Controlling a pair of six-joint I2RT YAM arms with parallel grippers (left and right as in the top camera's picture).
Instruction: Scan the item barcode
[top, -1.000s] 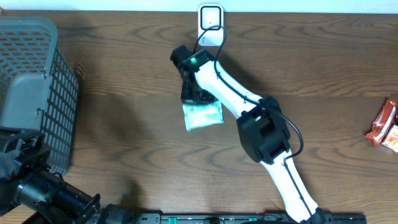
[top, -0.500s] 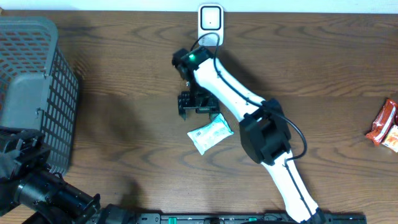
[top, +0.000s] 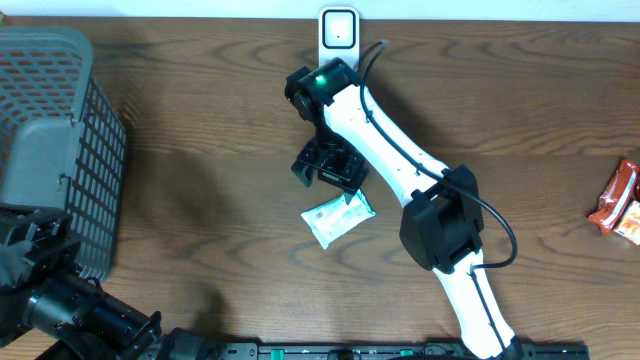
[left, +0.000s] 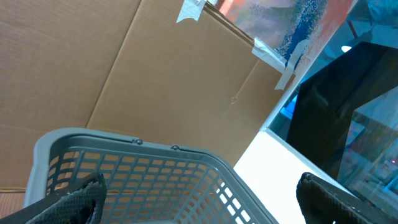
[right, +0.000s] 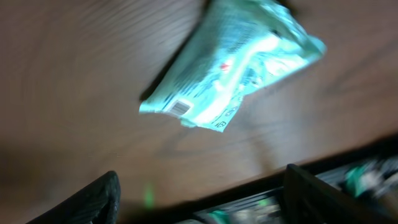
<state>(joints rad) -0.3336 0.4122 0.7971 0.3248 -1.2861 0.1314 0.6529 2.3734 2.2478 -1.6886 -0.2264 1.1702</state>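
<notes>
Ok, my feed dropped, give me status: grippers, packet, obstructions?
Both open: left gripper by the basket, right gripper above the packet. Packet lies loose on the table, short of the scanner. Right arm itself lies between them.

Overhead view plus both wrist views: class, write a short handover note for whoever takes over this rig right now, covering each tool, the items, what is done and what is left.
Right tool: open, holding nothing, beside the pale green packet on its scanner side.
Left tool: open, empty, by the grey basket.
The packet lies loose on the table, apart from the white scanner; its barcode faces up.
Done: no scan visible.
Left: probably grasp the packet and show its barcode to the scanner.
</notes>
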